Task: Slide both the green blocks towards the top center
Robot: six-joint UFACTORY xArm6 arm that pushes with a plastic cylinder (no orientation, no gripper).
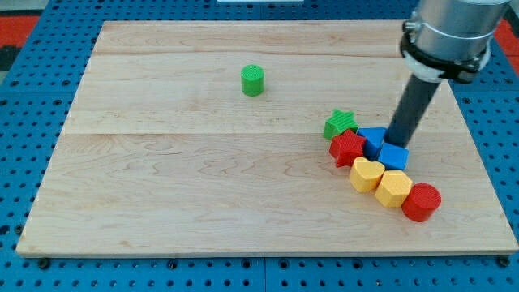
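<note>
A green cylinder [253,80] stands alone on the wooden board [162,178], near the view's top centre. A green star block [340,124] sits at the upper left of a cluster at the view's right. My tip [396,143] is at the cluster's upper right, touching the blue blocks [374,139] and about 70 pixels right of the green star. The rod rises from it toward the view's top right.
The cluster holds a red star block [348,148], a second blue block [393,156], a yellow heart block [366,173], a yellow hexagon block [394,187] and a red cylinder [421,202]. A blue pegboard [24,122] surrounds the board.
</note>
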